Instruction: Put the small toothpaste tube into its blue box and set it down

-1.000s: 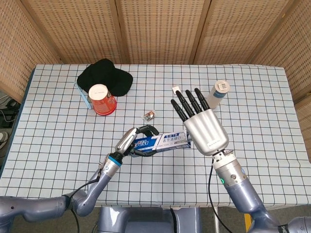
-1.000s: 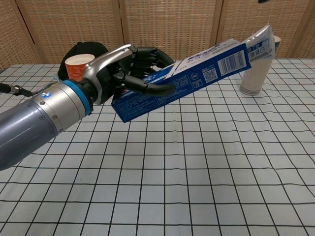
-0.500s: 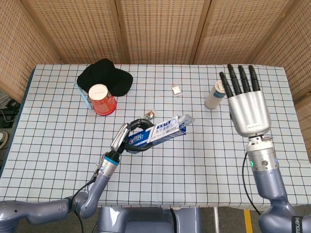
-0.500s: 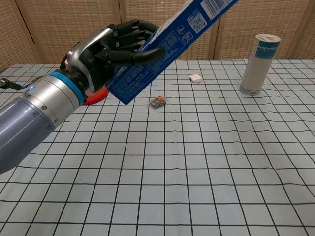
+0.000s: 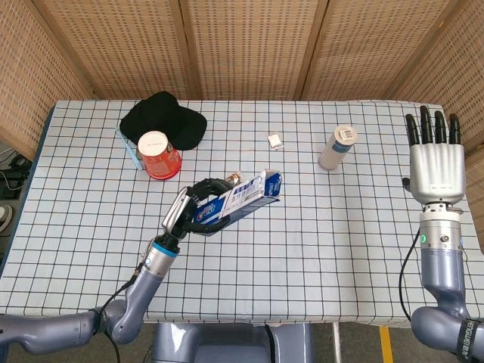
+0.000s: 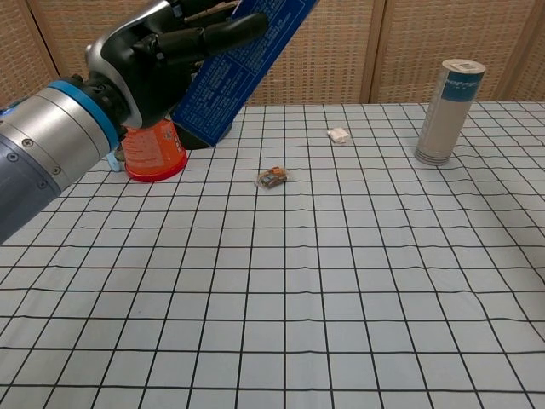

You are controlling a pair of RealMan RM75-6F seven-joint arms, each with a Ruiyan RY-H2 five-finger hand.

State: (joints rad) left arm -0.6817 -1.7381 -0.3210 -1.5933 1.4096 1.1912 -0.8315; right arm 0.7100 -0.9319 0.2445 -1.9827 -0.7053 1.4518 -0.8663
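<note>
My left hand (image 5: 198, 209) (image 6: 162, 47) grips the blue toothpaste box (image 5: 240, 198) (image 6: 238, 64) by its lower end and holds it raised high off the table, tilted steeply upward. The box's top runs out of the chest view. No part of the tube shows at the box's open end in the head view. My right hand (image 5: 435, 162) is raised at the far right edge of the table, palm away, fingers straight and apart, holding nothing. It does not show in the chest view.
An upturned red cup (image 5: 158, 156) (image 6: 149, 149) stands before a black cap (image 5: 164, 119) at back left. A white-and-blue canister (image 5: 336, 147) (image 6: 449, 111) stands at back right. A small wrapped candy (image 6: 272, 177) and a small white piece (image 5: 274, 140) (image 6: 339, 135) lie mid-table on the checked cloth (image 5: 340, 227).
The left hand lifted the box higher and tilted it steeper. The tube end that stuck out of the box no longer shows. My right hand drew away to the far right.
</note>
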